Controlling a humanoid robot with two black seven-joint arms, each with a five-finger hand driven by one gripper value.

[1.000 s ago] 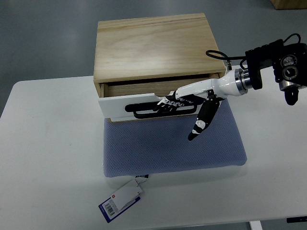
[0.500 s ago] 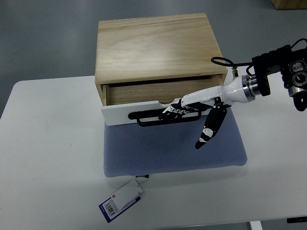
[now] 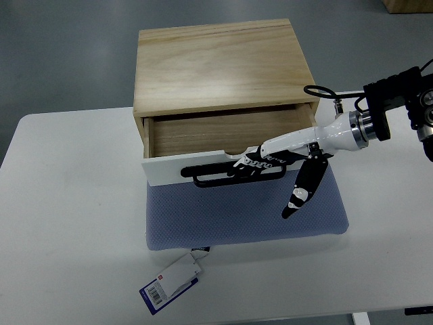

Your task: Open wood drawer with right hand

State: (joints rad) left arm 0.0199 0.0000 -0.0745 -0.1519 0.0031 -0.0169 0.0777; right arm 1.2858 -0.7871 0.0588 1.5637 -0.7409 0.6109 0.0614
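On table (image 3: 67, 203), atop blue mat (image 3: 237, 217): wood box (image 3: 220, 64), drawer (image 3: 216, 145) part-open. Right hand (image 3: 260, 159): fingers hooked through black handle (image 3: 210, 177), thumb hanging free. Advice: pull straight, level, toward table edge.

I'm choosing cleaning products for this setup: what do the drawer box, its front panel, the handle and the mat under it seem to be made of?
The drawer box looks like light unfinished wood, with visible grain. The front panel appears smooth white, painted or laminated. The handle is black, plastic or metal; I cannot tell which. The mat seems blue-grey fabric or foam with a dotted weave.
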